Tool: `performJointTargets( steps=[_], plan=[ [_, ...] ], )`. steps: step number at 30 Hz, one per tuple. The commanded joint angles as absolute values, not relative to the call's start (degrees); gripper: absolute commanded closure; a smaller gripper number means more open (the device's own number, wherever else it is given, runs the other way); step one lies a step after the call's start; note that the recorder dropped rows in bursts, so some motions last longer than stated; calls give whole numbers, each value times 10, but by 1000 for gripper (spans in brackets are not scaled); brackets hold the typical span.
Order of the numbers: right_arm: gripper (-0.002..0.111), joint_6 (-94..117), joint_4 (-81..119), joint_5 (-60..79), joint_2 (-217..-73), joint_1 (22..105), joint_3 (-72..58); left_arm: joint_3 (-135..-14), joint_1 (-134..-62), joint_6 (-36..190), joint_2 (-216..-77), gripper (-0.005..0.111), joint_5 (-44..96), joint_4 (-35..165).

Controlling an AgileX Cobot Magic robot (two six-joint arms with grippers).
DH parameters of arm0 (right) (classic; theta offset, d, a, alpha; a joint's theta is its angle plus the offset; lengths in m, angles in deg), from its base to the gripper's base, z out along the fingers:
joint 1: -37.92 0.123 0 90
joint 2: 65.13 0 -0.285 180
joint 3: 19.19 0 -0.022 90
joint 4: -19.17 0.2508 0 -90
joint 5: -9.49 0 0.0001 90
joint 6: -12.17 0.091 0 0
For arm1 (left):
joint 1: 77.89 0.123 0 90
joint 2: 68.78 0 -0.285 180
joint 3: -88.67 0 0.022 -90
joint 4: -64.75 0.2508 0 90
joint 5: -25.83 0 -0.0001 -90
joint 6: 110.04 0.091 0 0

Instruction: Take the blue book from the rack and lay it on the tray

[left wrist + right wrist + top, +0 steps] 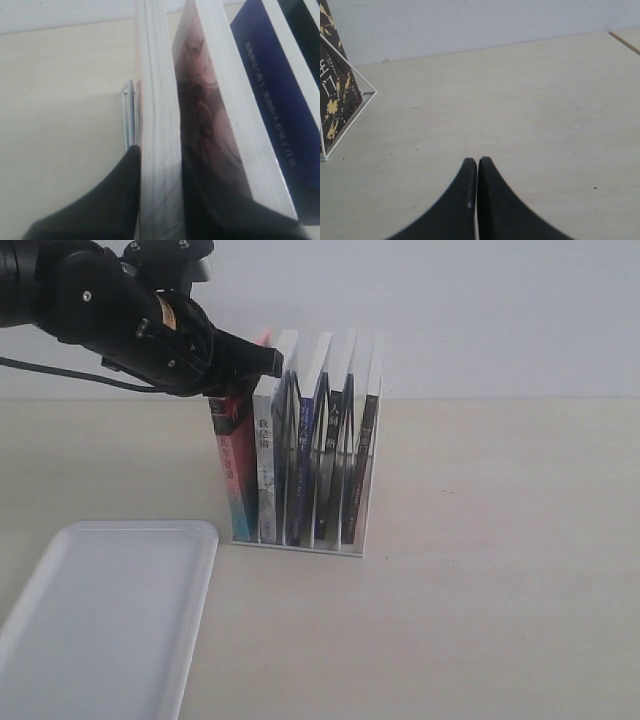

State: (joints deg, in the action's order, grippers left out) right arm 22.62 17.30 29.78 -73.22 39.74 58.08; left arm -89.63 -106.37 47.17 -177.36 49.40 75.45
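The left gripper (159, 150) sits at the top of the books, its black fingers (115, 200) flat against both sides of a pale-paged book (157, 85) at the end of the row, gripping it. The blue book (280, 105) stands upright in the white wire rack (330, 550), two books further along and untouched. The right gripper (477, 167) is pressed closed above the table (520, 100). The white tray (100, 620) lies near the rack.

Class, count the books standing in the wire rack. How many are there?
5, all upright in the rack, left to right in the exterior view: red-spined book, white-spined book, blue book, black-spined book, last dark-spined book. A thin one could be hidden between them.
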Motion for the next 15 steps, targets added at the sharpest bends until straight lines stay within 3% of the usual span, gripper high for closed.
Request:
performJointTargets(
  steps=[1, 5, 12, 15],
  plan=[
    [108, 223, 172, 295, -729, 396, 580, -895, -1065, 464, -1770, 102, 507, 752],
    [108, 223, 172, 295, -729, 396, 580, -895, -1065, 463, -1770, 100, 518, 734],
    [108, 223, 172, 295, -729, 396, 580, -895, -1065, 463, -1770, 71, 555, 734],
    [108, 223, 172, 295, -729, 396, 580, -895, -1065, 465, -1769, 67, 573, 738]
  ],
)
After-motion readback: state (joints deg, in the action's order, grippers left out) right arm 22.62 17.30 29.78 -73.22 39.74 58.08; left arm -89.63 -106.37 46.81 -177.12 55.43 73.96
